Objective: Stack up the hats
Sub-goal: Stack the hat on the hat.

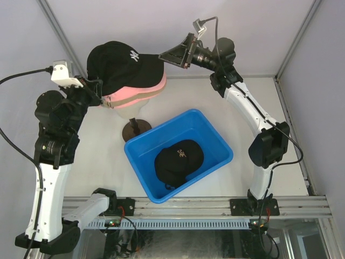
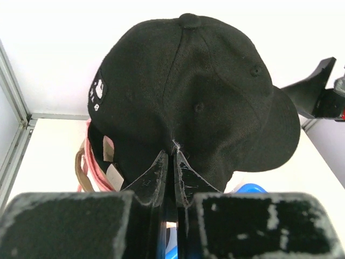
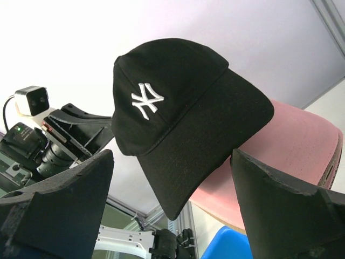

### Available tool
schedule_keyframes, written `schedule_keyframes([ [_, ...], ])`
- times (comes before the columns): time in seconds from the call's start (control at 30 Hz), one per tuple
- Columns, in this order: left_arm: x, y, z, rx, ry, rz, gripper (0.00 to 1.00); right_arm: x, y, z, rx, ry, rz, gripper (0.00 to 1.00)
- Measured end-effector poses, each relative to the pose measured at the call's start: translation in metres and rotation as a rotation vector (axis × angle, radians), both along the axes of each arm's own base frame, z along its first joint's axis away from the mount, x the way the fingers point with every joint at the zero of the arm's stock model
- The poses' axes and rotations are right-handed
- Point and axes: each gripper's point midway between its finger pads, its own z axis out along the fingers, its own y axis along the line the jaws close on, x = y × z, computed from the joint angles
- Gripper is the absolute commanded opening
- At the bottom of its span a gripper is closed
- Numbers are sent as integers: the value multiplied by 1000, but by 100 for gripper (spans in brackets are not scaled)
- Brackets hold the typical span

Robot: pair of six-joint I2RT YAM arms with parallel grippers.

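In the upper left of the top view, the black NY cap (image 1: pixel 121 67) lies over the pink cap (image 1: pixel 151 90) on the mannequin head (image 1: pixel 132 110). The left pincer (image 2: pixel 170 157) is pressed together, pinching that black cap's rear edge. The right pincer (image 3: pixel 172 156) is spread wide, one finger on either side of its brim, not touching it. A second black cap (image 1: pixel 179 159) lies in the blue bin (image 1: pixel 215 137) at the centre of the counter (image 1: pixel 102 156).

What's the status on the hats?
Left gripper shut on NY cap, over pink cap. Right gripper open at brim. Second black cap in blue bin.
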Motion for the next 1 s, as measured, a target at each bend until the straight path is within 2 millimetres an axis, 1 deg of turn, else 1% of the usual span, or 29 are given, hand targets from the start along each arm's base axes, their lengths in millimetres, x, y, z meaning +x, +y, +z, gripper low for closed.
schedule_keyframes([
  [0.27, 1, -13, -7, 23, 22, -54, 17, 11, 3, 1, 11, -31, 3, 88],
  [0.53, 7, -20, -13, 34, 41, -71, 34, 16, 1, 15, 29, -72, -3, 88],
  [0.63, 7, -21, -13, 35, 43, -72, 37, 20, 3, 17, 32, -82, 1, 88],
  [0.7, 8, -21, -14, 34, 44, -72, 38, 26, 5, 17, 33, -88, 1, 88],
  [0.77, 8, -21, -13, 34, 43, -70, 42, 33, 7, 13, 31, -83, 0, 88],
  [1.0, 9, -18, -10, 30, 31, -53, 45, 52, 11, -12, 5, -23, -8, 88],
])
